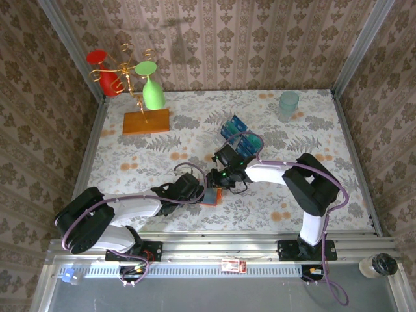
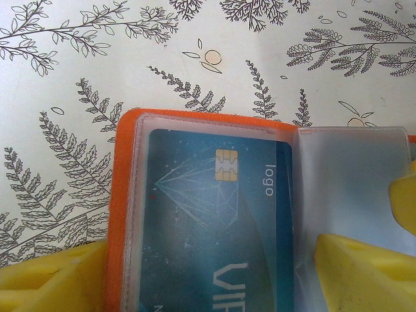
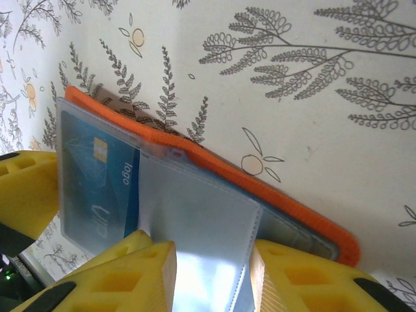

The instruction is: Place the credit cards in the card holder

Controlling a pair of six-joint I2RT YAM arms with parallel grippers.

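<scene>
My left tool (image 2: 208, 273) gapes astride the card holder (image 2: 123, 195); whether the right tool (image 3: 211, 260) grips I cannot tell, but it's nearer the far credit cards (image 1: 237, 133)

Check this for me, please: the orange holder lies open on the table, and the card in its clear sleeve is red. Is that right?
Not quite. The card in the sleeve is teal-blue, not red, as the left wrist view shows. The orange holder does lie open on the table.
</scene>
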